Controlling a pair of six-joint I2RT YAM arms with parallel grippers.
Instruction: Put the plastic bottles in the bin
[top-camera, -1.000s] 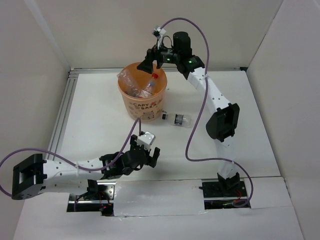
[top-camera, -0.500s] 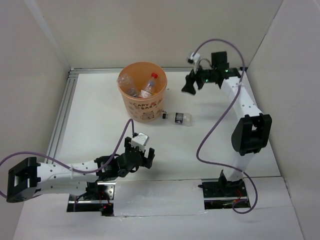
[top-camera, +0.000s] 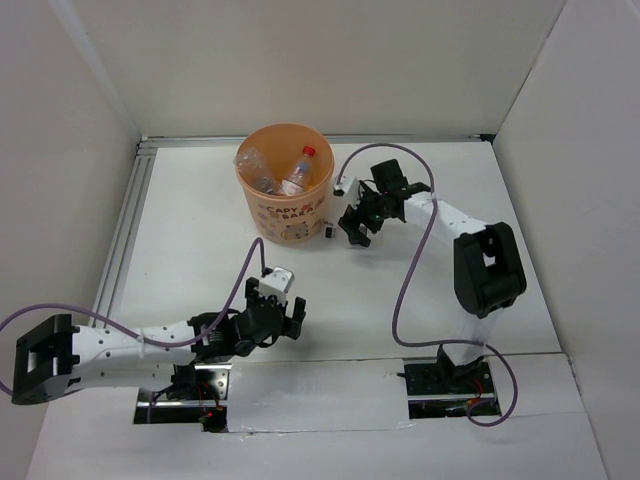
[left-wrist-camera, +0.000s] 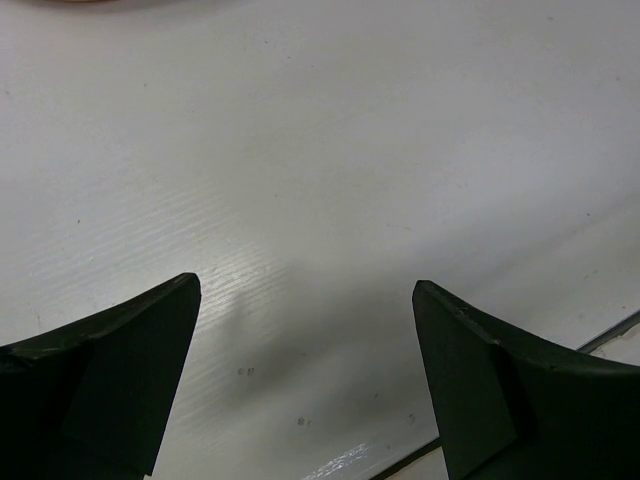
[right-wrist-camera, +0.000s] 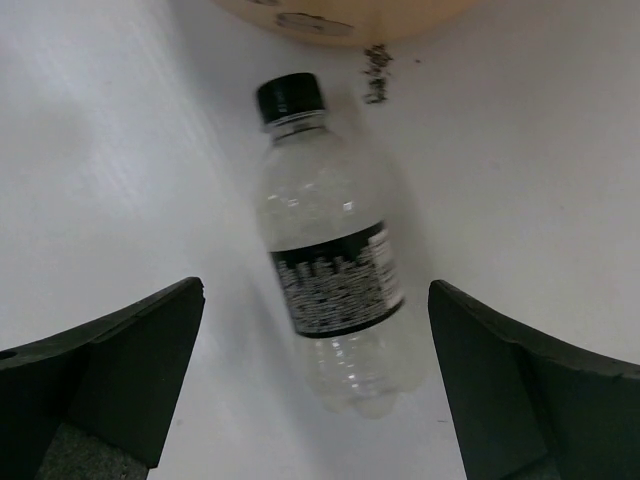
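Note:
One clear plastic bottle (right-wrist-camera: 335, 270) with a black cap and dark label lies on its side on the white table, cap toward the bin (right-wrist-camera: 340, 15). My right gripper (right-wrist-camera: 315, 290) hangs open just above it, one finger on each side and neither touching. From above, that gripper (top-camera: 357, 226) hides most of the bottle, and only its cap end (top-camera: 328, 232) shows beside the round orange bin (top-camera: 285, 210). Inside the bin lie several bottles, one with a red cap (top-camera: 300, 168). My left gripper (left-wrist-camera: 305, 285) is open over bare table, near the front (top-camera: 278, 306).
White walls close off the table at the back and on both sides. A metal rail (top-camera: 125, 225) runs along the left edge. Purple cables loop from both arms. The arm bases stand at the near edge.
My right gripper left the bin, where the red-capped bottle now lies, swung out to the right, then came down over the bottle on the table. The left arm drew back slightly.

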